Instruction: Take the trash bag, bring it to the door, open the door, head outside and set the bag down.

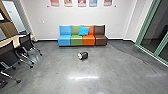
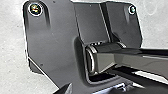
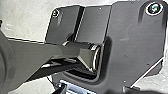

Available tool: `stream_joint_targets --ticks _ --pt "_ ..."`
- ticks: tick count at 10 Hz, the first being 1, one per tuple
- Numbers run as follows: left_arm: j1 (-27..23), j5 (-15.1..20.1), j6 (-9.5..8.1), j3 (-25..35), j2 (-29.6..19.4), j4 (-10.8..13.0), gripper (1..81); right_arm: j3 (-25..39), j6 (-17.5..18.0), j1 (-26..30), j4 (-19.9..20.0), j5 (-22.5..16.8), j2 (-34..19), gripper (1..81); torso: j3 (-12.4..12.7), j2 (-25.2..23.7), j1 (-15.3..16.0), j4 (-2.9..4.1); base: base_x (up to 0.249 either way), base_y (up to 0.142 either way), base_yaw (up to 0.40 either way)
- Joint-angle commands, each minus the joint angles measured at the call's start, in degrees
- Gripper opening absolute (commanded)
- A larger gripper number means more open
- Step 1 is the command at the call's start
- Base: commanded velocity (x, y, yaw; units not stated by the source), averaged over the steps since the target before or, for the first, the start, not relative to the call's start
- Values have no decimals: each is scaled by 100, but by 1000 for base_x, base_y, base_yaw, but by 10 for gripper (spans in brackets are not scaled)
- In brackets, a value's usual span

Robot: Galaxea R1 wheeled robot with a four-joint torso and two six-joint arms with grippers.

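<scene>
On the grey floor ahead, in the head view, lies a small black bag-like bundle [image 1: 83, 55] with a whitish patch on its left end. It rests a short way in front of the coloured seats, with bare floor around it. Whether it is the trash bag cannot be told for certain. Both wrist views look down past the robot's own base and jointed bar to pale floor. How either gripper stands cannot be made out.
A row of blue, green, orange and brown seats [image 1: 101, 40] with a blue cushion [image 1: 83, 31] stands against the far wall. Black wheeled chairs [image 1: 27, 45] and a table are at left. Green-framed glass [image 1: 150, 32] runs along the right.
</scene>
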Motion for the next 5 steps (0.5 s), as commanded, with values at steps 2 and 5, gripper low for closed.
stream_joint_targets --ticks 2,5 --pt "-156 359 20 28 -29 -47 811 72 -7 156 -34 -326 -46 811 0 0 0 0 147 0 0" --pt "-164 359 20 28 -20 -47 811 71 2 147 -43 -326 -46 811 0 0 0 0 142 21 0"
